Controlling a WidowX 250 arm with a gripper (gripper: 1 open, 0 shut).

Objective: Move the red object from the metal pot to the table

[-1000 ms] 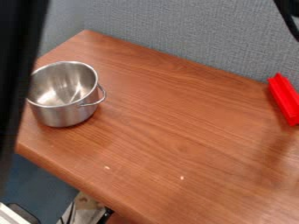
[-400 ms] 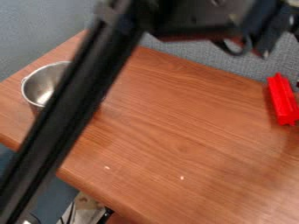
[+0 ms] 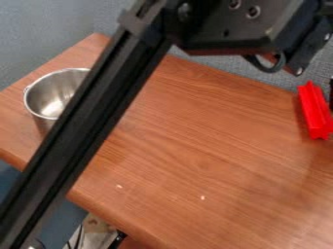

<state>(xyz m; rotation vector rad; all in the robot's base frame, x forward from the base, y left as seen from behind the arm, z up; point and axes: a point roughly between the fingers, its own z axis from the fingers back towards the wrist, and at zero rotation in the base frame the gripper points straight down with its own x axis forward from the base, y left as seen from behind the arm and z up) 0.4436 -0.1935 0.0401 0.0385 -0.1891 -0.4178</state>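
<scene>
Camera: red object [image 3: 313,110] seemingly left of jaws.

Soft even light; arm [image 3: 117,107] blurred, low resolution.

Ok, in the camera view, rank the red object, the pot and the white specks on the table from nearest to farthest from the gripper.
1. Red object, right edge, just below the gripper.
2. White specks, front of the table.
3. Pot, far left, partly behind the arm.

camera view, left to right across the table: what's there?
pot → arm crossing diagonally → red object at the right edge, lying on the table.
</scene>
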